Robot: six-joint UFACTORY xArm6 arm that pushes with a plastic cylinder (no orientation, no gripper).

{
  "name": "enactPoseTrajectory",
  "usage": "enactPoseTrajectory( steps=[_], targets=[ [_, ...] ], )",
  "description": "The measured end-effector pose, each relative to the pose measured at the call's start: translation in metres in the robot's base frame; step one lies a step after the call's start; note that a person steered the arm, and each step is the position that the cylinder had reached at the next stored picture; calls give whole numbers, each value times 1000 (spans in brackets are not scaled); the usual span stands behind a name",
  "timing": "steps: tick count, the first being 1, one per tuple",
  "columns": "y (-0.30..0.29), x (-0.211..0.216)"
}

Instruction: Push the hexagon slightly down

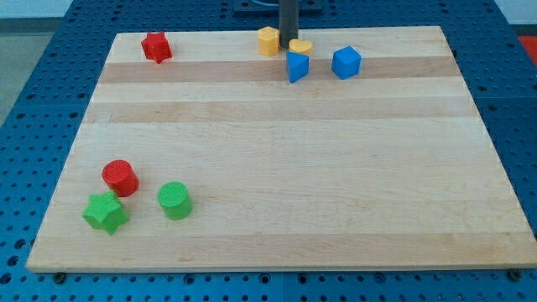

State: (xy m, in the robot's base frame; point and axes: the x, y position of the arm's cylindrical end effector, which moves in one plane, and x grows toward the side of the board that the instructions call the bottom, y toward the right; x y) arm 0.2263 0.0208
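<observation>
A yellow hexagon block (268, 40) sits near the top edge of the wooden board (277, 168), a little left of centre. My tip (288, 43) is on the board just to the right of the hexagon, close to or touching it. It stands between the hexagon and a second, flatter yellow block (302, 46), which is heart-shaped. The rod comes down from the view's top and is partly hidden by that second yellow block.
A blue triangular block (297, 66) lies just below the flatter yellow block, with a blue cube (346, 62) to its right. A red star (155, 47) sits at the top left. A red cylinder (120, 178), a green star (106, 212) and a green cylinder (174, 200) cluster at the bottom left.
</observation>
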Motion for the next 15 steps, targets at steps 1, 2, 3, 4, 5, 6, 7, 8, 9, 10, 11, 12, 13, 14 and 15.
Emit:
enactPoseTrajectory(
  steps=[1,2,3,4,5,6,7,8,9,10,11,12,13,14,15],
  targets=[
    [17,-9],
    [23,-30],
    [9,-34],
    [-11,-34],
    [-17,-34],
    [-17,-34],
    [-17,-33],
    [-18,-31],
    [-20,-26],
    [-23,-25],
    [-24,-21],
    [-24,-21],
    [-24,-20],
    [-24,-14],
    [-24,-13]
  ],
)
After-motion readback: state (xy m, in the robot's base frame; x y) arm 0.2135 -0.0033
